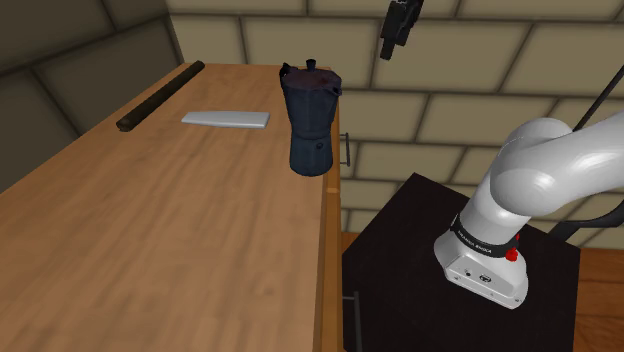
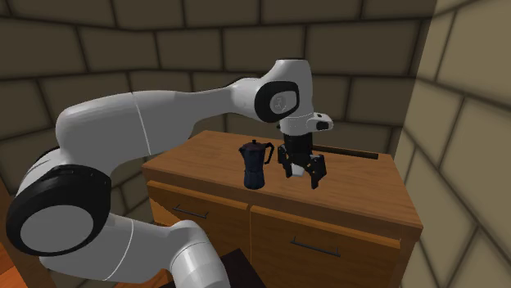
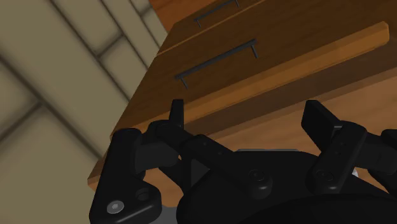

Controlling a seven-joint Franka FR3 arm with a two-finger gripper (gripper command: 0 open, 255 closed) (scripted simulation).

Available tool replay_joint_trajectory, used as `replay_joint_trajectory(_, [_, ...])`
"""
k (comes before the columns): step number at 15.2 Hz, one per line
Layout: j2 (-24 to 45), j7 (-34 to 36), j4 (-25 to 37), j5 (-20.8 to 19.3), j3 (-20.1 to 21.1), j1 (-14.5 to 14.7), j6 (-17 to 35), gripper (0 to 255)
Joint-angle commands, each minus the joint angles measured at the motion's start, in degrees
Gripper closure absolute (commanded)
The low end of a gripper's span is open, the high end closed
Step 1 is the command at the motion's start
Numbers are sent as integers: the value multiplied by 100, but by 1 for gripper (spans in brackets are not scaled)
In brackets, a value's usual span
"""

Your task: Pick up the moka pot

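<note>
- Beside the pincer, on the second exterior view's left, stands the moka pot: near but apart, no contact.
- Pincer released: its two black fingers are spread wide, w/ nothing btwn them in the wrist view.
- Pot is dark blue, upright, lid on w/ a small knob on top; its handle is on the side twd the pincer in the second exterior view.
- Shoulder view: pincer hangs high in the air, w/ the pot lower and to that view's left of it.
- Pot rests on a wooden counter, close to the counter edge on the pincer's side.
- Farther from the pincer than the pot: a flat pale slab lying on the counter.
- Farther still: a dark rod lying along the counter's edge, well apart from the pincer.
- Wrist view, past the fingers: wooden drawer fronts w/ thin dark bar handles, and beside them a brick wall.
- White arm carries the pincer out past the counter's front edge; its base sits on the black stand, just beside the counter's edge and well below the pincer.
</note>
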Motion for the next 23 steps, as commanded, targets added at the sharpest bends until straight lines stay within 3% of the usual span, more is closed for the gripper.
replay_joint_trajectory(1, [0,0,0,0,0,0,0,0])
replay_joint_trajectory(13, [995,2011,957,924,1444,221,108,0])
replay_joint_trajectory(22, [2247,3497,2291,1079,2477,161,186,0])
replay_joint_trajectory(23, [2225,3493,2194,1088,2479,168,262,0])
